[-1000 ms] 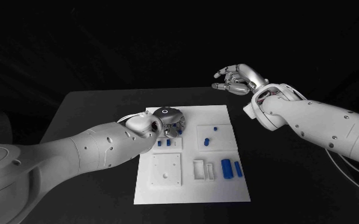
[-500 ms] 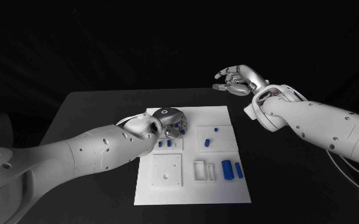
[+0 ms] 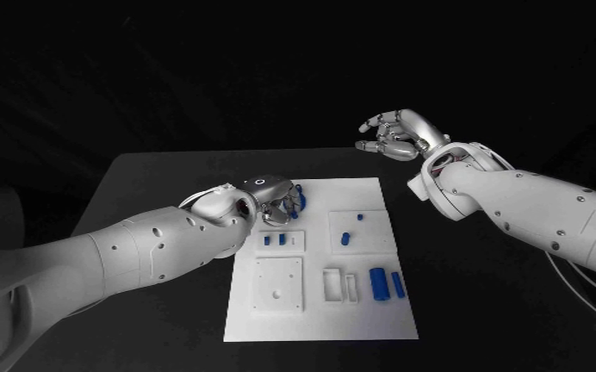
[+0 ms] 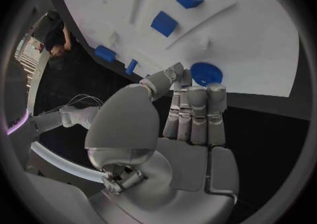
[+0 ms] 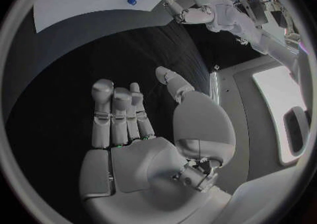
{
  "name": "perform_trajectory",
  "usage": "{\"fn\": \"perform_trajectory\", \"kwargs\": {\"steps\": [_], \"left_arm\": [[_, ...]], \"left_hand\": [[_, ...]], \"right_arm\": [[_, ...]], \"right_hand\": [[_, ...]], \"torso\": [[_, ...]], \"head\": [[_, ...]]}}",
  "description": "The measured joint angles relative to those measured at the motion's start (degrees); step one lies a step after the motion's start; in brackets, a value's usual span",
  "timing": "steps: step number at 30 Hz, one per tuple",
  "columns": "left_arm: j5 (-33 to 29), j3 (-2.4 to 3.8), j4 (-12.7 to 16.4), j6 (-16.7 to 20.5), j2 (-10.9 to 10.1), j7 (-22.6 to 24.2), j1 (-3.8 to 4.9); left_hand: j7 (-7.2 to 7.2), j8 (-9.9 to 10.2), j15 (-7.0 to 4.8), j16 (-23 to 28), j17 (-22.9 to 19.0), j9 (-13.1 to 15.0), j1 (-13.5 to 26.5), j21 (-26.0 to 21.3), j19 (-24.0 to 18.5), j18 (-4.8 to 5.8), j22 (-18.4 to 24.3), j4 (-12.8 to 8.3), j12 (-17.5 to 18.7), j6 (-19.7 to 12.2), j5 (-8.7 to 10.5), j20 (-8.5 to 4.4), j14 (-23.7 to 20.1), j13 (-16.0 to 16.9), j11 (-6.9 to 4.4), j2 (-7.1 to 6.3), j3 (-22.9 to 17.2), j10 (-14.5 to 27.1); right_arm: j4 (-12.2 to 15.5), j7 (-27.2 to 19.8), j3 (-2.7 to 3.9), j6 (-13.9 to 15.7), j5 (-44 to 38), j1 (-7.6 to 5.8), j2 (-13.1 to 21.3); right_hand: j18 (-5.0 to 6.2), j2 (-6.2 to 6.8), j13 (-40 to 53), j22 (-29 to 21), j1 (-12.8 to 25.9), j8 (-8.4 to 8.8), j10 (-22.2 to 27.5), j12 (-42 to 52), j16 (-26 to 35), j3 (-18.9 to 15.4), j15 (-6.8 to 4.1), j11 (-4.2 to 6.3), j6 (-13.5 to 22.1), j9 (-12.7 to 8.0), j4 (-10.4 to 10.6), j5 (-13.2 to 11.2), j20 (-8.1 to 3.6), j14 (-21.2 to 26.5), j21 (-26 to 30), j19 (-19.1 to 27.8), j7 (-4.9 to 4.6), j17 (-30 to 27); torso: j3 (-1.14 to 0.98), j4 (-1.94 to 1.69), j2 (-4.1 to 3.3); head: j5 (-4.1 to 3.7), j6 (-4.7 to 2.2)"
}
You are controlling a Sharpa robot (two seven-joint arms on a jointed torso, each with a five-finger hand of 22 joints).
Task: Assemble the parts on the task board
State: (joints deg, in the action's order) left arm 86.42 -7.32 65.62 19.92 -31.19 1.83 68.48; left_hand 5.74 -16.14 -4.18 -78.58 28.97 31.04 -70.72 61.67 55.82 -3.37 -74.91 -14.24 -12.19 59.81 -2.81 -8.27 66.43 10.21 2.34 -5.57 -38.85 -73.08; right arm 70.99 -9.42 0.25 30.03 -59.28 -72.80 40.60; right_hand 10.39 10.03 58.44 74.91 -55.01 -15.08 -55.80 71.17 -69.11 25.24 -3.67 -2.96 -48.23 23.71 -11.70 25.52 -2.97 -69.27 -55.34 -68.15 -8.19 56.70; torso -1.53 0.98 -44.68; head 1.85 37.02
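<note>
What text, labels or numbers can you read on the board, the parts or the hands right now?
None can be read.
Task board: plain white, no printing visible.
Blue parts: no marks that I can make out.
Left hand: a small ring-shaped mark on its back, a sign rather than text.
Right hand: no legible lettering.

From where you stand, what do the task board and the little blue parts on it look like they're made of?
Task board: looks like white rigid plastic, matte; it shows raised square frames and crisp moulded edges, no glare. It could be printed or machined.
Blue parts: probably hard plastic, evenly coloured and slightly smooth; the round blue disc by the left hand keeps sharp edges. Neither material is certain from looks alone.
</note>
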Motion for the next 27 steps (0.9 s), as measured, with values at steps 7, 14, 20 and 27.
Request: {"fn": "perform_trajectory", "kwargs": {"steps": [7,14,20,27], "left_arm": [[-0.5,-0.01,0.4,-0.8,-1.9,-0.5,0.02],[-0.7,-0.05,0.0,-1.4,-3.1,-0.9,0.01],[-0.7,-0.06,-0.1,-1.9,-3.4,-1.2,0.00],[-0.7,-0.07,-0.3,-2.5,-3.4,-1.5,0.00]], "left_hand": [[0.02,0.0,0.00,0.0,-0.1,0.0,0.0,0.0,0.0,0.00,0.0,0.0,0.0,0.0,0.00,0.03,0.0,0.0,-0.21,-0.01,0.0,-0.2],[0.20,-0.2,0.01,0.0,-0.1,-0.1,0.0,0.0,0.1,0.00,0.0,0.1,0.0,0.2,0.19,0.10,0.0,0.1,-0.06,-0.02,-0.1,-0.3],[0.20,-0.2,0.10,0.0,-0.1,-0.1,0.0,0.0,0.1,0.00,0.0,0.1,0.0,0.2,0.21,0.11,0.1,0.1,-0.02,-0.02,-0.1,-0.4],[0.20,-0.2,0.10,0.0,-0.1,-0.1,-0.1,0.0,0.1,0.00,0.0,0.1,0.0,0.2,0.22,0.13,0.1,0.1,-0.02,-0.10,-0.1,-0.4]], "right_arm": [[0.0,0.0,0.00,0.0,0.0,0.00,0.1],[0.1,0.0,0.00,0.0,0.0,0.00,0.3],[0.1,0.0,0.00,0.0,0.0,0.00,0.3],[0.1,0.0,0.00,0.0,0.0,0.00,0.3]], "right_hand": [[0.00,0.00,0.0,0.0,0.0,0.00,0.0,0.0,0.0,0.0,0.00,0.00,0.0,0.0,0.0,0.0,-0.01,0.0,0.0,0.0,0.04,0.0],[0.00,0.00,-0.1,0.0,0.0,0.00,0.0,0.0,0.0,0.0,0.00,0.00,0.0,0.0,0.0,0.0,-0.19,0.0,0.0,-0.2,0.04,0.0],[0.00,0.00,-0.1,0.0,0.0,0.00,0.0,0.0,0.0,0.0,0.00,0.00,0.0,0.0,0.0,0.0,-0.18,0.0,0.0,-0.2,0.04,0.0],[0.00,0.00,0.0,0.0,0.0,0.00,0.0,0.0,0.0,0.0,0.00,0.00,0.1,0.0,0.0,0.0,-0.17,0.0,0.0,-0.2,0.05,0.0]], "torso": [[-0.04,0.00,0.00],[-0.01,0.04,-0.03],[0.03,0.05,-0.06],[0.03,0.09,-0.08]], "head": [[0.06,0.05],[0.07,0.00],[-0.01,0.08],[0.09,0.13]]}}
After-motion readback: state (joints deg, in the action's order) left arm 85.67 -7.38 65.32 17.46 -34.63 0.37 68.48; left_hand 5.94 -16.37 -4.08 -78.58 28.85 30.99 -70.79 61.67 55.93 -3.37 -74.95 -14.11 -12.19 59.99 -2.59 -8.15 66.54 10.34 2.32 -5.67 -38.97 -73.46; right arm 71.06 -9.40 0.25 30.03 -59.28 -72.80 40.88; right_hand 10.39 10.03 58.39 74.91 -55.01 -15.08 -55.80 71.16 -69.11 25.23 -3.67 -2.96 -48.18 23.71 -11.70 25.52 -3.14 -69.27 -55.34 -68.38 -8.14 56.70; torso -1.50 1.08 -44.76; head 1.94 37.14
